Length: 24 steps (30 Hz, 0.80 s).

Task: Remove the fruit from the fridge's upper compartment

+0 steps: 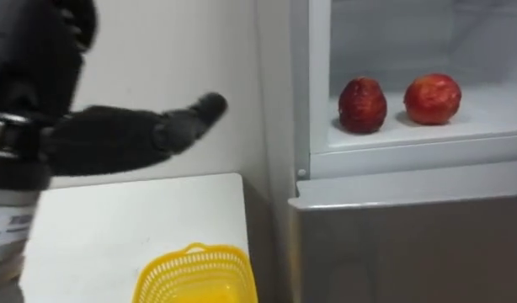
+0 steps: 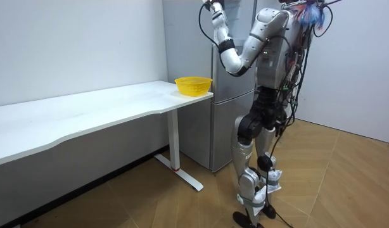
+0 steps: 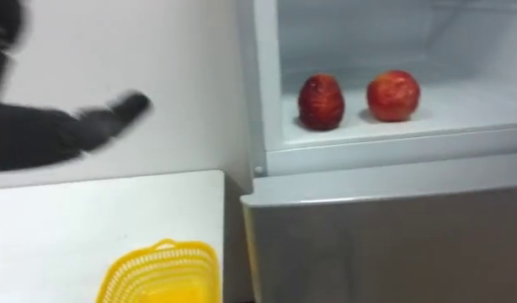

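Nearest you, the basket (image 1: 195,273) sits at the bench (image 1: 115,219) edge beside the fridge (image 1: 410,236). Above it your left hand (image 1: 124,135) moves fast, fingers stretched straight, holding nothing, short of the open upper compartment. Farther in, a dark apple (image 1: 362,105) and a bright apple (image 1: 433,98) rest side by side on the shelf (image 1: 494,114).

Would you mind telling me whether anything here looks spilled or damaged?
Nothing stands out: the left apple and right apple sit apart on the fridge shelf, the yellow basket stands upright on the table, and the left hand moves fast, open.
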{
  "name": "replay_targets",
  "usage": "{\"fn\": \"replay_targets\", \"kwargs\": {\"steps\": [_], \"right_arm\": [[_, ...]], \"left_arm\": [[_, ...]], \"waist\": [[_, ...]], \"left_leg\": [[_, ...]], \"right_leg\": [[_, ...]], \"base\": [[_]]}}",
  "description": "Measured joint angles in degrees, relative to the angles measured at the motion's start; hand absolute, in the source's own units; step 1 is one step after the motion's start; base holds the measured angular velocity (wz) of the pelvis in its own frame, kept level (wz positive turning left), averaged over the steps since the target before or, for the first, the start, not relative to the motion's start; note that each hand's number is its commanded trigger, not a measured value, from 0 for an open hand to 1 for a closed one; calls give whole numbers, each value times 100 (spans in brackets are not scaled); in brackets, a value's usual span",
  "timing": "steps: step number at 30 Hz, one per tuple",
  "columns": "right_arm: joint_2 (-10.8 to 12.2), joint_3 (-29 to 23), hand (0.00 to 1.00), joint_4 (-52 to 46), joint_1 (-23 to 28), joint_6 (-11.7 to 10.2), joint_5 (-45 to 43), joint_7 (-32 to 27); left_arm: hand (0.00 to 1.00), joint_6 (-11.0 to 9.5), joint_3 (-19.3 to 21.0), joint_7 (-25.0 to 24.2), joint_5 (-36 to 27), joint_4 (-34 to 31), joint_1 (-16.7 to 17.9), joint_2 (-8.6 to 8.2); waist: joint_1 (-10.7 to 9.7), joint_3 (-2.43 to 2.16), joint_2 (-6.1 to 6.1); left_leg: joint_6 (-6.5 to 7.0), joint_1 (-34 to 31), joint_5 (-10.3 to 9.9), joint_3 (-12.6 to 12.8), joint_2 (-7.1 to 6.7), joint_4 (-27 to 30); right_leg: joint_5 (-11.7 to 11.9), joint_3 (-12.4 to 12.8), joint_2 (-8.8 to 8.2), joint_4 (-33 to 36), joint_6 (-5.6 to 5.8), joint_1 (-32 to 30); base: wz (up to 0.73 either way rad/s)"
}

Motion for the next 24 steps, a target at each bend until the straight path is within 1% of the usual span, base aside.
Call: {"fn": "replay_targets", "kwargs": {"steps": [1, 2, 4, 5, 6, 7, 8, 10, 11, 12, 13, 14, 15, 16, 17, 18, 19, 20, 21, 22, 23, 24], "right_arm": [[32, -5, 0, -5, 75, -18, -56, -46], [42, -12, 0, -3, 109, -42, -70, -68], [70, -21, 0, -5, 225, -60, -150, -101], [73, -20, 0, -20, 251, -57, -150, -103], [74, -39, 0, -86, 306, -49, -177, -104], [75, -116, 0, -189, 368, -49, -219, -108], [74, -120, 0, -243, 401, -44, -236, -115], [83, -123, 0, -385, 490, -47, -247, -110], [83, -119, 0, -427, 524, -46, -247, -104], [81, -112, 0, -485, 578, -46, -242, -102], [82, -114, 0, -487, 595, -45, -246, -104], [81, -115, 0, -506, 598, -43, -246, -102], [78, -125, 0, -594, 589, -45, -246, -110], [63, -129, 0, -668, 610, -42, -241, -113], [60, -129, 0, -719, 619, -38, -243, -114], [51, -128, 0, -791, 638, -29, -245, -121], [34, -120, 0, -803, 639, 12, -237, -118], [26, -112, 0, -806, 653, 48, -214, -119], [13, -112, 0, -801, 638, 121, -195, -115], [5, -112, 0, -813, 619, 198, -230, -104], [8, -115, 0, -814, 601, 215, -231, -93], [36, -114, 0, -817, 596, 227, -233, -70]], "left_arm": [[0, -84, 230, 199, 73, 0, 104, 0], [0, -146, 365, 303, 88, -1, 189, -5], [0, -315, 850, 728, 124, -5, 584, -13], [0, -347, 951, 832, 126, -6, 682, -13], [0, -404, 1155, 1028, 151, -2, 923, -29], [0, -433, 1338, 1222, 225, 39, 1167, -78], [0, -432, 1428, 1315, 303, 68, 1278, -104], [0, -436, 1825, 1685, 428, 170, 1763, -212], [0, -463, 1886, 1784, 447, 254, 1858, -232], [0, -521, 1986, 2012, 557, 502, 2072, -237], [0, -530, 2114, 2230, 568, 778, 2280, -240], [0, -532, 2190, 2344, 552, 927, 2377, -239], [0, -531, 2335, 2560, 508, 1240, 2516, -240], [0, -531, 2452, 2791, 465, 1492, 2738, -244], [0, -530, 2498, 2893, 396, 1590, 2843, -256], [0, -547, 2562, 3045, 100, 1804, 3004, -264], [0, -581, 2608, 3187, -302, 2126, 3133, -270], [0, -592, 2606, 3247, -548, 2325, 3185, -276], [0, -590, 2592, 3301, -1166, 2777, 3329, -293], [0, -580, 2589, 3316, -1755, 3300, 3490, -371], [0, -578, 2590, 3324, -1983, 3609, 3548, -425], [0, -569, 2543, 3343, -2436, 4282, 3645, -529]], "waist": [[90, 3, -4], [99, 3, -4], [205, 3, -1], [245, 3, -1], [282, 4, 0], [357, 11, 16], [400, 11, 16], [462, 21, 31], [497, 31, 48], [578, 30, 55], [605, 32, 62], [625, 32, 60], [690, 26, 74], [715, 15, 77], [718, 2, 97], [761, 10, 84], [796, 8, 82], [812, 20, 61], [825, 17, 69], [851, 6, 92], [866, 3, 97], [853, -14, 65]], "left_leg": [[-2, 1, 2, -54, -6, 3], [-3, -1, 3, -76, -10, 4], [-5, -7, 4, -138, -44, 22], [-5, -7, 4, -137, -55, 25], [-5, -7, 4, -141, -58, 42], [-5, 0, 4, -147, -59, 57], [-5, 2, 4, -164, -60, 59], [2, -14, 9, -253, -69, 60], [4, -15, 10, -274, -75, 59], [7, -15, 11, -287, -81, 63], [7, -26, 11, -318, -87, 72], [8, -39, 11, -353, -92, 80], [8, -71, 11, -376, -96, 103], [8, -115, 10, -387, -96, 118], [8, -126, 10, -405, -101, 144], [8, -137, 10, -454, -146, 151], [9, -135, 11, -508, -156, 142], [10, -134, 11, -535, -167, 143], [16, -112, 14, -566, -167, 145], [17, -83, 15, -568, -173, 134], [17, -78, 15, -570, -178, 128], [24, -62, 19, -568, -182, 95]], "right_leg": [[0, -69, -5, -6, 0, 21], [-1, -99, -9, -13, 0, 33], [-23, -135, -22, -11, -1, 51], [-25, -137, -22, -11, -1, 51], [-35, -146, -29, -6, 2, 65], [-57, -150, -44, -8, 5, 67], [-65, -160, -51, 4, 9, 68], [-71, -257, -75, 3, 18, 75], [-74, -276, -82, 3, 23, 81], [-79, -299, -89, 7, 30, 91], [-79, -330, -95, 8, 31, 94], [-79, -343, -97, 10, 31, 94], [-80, -370, -99, 11, 30, 91], [-82, -388, -100, 7, 28, 78], [-83, -394, -105, 5, 28, 75], [-85, -428, -110, 7, 28, 63], [-104, -448, -116, 36, 33, 60], [-126, -458, -126, 66, 38, 57], [-175, -488, -156, 140, 48, 55], [-227, -440, -173, 232, 55, 21], [-250, -430, -184, 283, 54, -3], [-278, -433, -199, 335, 53, -29]], "base": [[12], [18], [15], [7], [0], [4], [6], [16], [17], [14], [13], [12], [10], [11], [14], [17], [16], [17], [9], [0], [-6], [-7]]}}
